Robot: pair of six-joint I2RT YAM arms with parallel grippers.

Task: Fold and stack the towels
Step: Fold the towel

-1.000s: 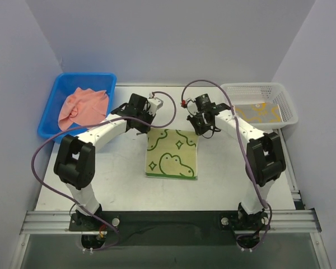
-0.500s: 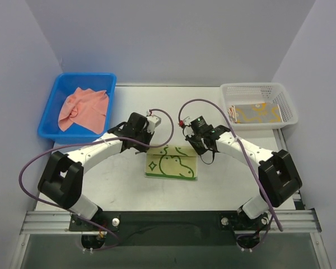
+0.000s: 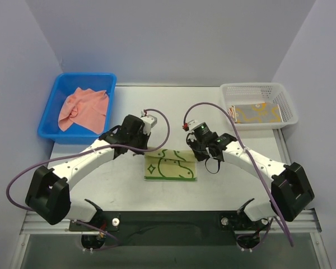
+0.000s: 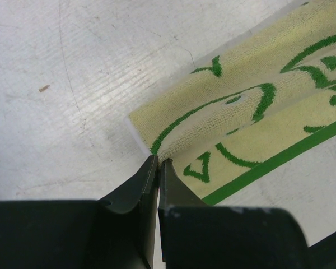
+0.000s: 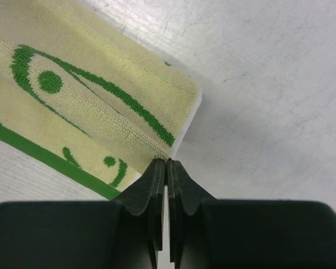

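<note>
A pale green towel with dark-green duck outlines (image 3: 170,165) lies mid-table, its far edge lifted and rolled toward the near edge. My left gripper (image 4: 158,161) is shut on that towel's far left corner (image 4: 173,140). My right gripper (image 5: 166,162) is shut on its far right corner (image 5: 168,131). In the top view the left gripper (image 3: 147,147) and right gripper (image 3: 195,152) hang over the fold's two ends. A salmon-pink towel (image 3: 84,108) lies crumpled in the blue bin. A folded grey towel with a yellow pattern (image 3: 255,114) rests in the white basket.
The blue bin (image 3: 61,89) stands at the back left of the table and the white basket (image 3: 280,95) at the back right. Purple cables loop from both arms above the table. A dark rail runs along the near edge.
Both grippers have drawn the pale green towel's far edge toward the near edge, so the cloth now shows about half as deep. Both arms swung lower and outward.
</note>
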